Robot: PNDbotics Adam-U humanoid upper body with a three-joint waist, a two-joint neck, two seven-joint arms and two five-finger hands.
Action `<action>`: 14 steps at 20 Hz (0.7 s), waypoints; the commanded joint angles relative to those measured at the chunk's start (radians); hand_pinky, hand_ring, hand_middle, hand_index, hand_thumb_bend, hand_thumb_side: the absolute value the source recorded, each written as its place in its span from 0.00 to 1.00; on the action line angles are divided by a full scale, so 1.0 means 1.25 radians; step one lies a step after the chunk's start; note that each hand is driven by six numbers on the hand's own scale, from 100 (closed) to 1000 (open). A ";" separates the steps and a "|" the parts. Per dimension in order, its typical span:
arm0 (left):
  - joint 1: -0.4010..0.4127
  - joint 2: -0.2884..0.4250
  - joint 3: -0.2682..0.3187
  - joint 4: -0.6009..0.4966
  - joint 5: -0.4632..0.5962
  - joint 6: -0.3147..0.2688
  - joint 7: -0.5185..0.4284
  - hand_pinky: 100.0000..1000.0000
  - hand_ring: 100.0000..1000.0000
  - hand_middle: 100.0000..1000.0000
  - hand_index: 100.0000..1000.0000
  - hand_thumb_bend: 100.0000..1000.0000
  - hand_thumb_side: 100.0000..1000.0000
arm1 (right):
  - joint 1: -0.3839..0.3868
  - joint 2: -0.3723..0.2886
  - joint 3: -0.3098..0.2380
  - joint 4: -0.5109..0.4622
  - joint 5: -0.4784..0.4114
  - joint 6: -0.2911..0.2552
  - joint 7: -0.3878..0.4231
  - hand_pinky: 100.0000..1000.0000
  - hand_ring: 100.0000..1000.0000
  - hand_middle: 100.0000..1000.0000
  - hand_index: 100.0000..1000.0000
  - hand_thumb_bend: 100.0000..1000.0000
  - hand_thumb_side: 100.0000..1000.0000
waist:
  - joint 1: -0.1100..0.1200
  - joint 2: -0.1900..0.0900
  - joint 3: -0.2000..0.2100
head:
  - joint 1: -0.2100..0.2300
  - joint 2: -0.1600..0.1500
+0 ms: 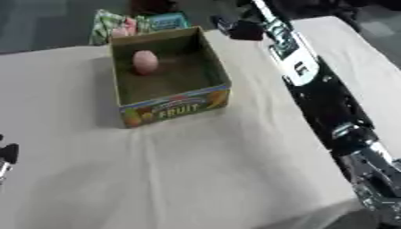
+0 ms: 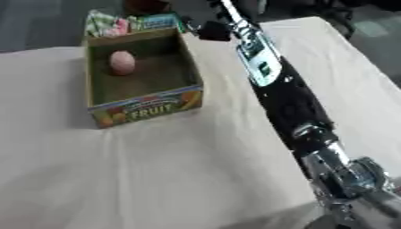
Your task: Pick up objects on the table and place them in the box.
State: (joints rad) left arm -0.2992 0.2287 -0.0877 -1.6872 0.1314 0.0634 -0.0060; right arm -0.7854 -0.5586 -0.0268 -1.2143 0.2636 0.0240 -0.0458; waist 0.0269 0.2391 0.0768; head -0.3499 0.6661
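Note:
An open cardboard box (image 1: 205, 60) with "FRUIT" printed on its front stands on the cloth-covered table, toward the back. A pink rounded object (image 1: 145, 61) lies inside it near the far left corner. My right arm (image 1: 313, 85) stretches from the lower right up along the box's right side. Its hand (image 2: 207, 29) is a dark shape past the box's far right corner, just right of the packets. Behind the box lie a green checked packet (image 1: 107, 24), something pink (image 1: 123, 30) and a teal packet (image 1: 168, 20). A small part of my left hand (image 1: 7, 154) shows at the left edge.
The table's beige cloth (image 1: 196, 170) is wrinkled in front of the box. The table's right edge runs beside my right arm, and its front right corner (image 1: 344, 208) drops off. Dark shapes stand beyond the far edge.

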 commanded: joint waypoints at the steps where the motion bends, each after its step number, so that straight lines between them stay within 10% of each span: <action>1: -0.004 0.013 0.012 -0.013 -0.002 -0.001 0.007 0.54 0.53 0.58 0.72 0.32 0.00 | 0.030 -0.058 -0.030 -0.073 -0.127 0.014 -0.056 0.65 0.76 0.73 0.87 0.22 0.30 | -0.001 -0.013 -0.003 | 0.006 -0.003; 14: -0.001 0.012 0.018 -0.013 -0.003 -0.002 0.013 0.54 0.53 0.58 0.72 0.32 0.00 | 0.174 -0.070 -0.098 -0.149 -0.292 0.035 -0.154 0.64 0.73 0.70 0.86 0.11 0.26 | 0.001 -0.012 -0.013 | 0.016 -0.004</action>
State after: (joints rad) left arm -0.2949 0.2287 -0.0767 -1.6872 0.1309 0.0622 0.0054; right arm -0.5567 -0.6138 -0.1360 -1.3756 -0.0865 0.0669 -0.2299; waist 0.0300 0.2392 0.0612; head -0.3323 0.6661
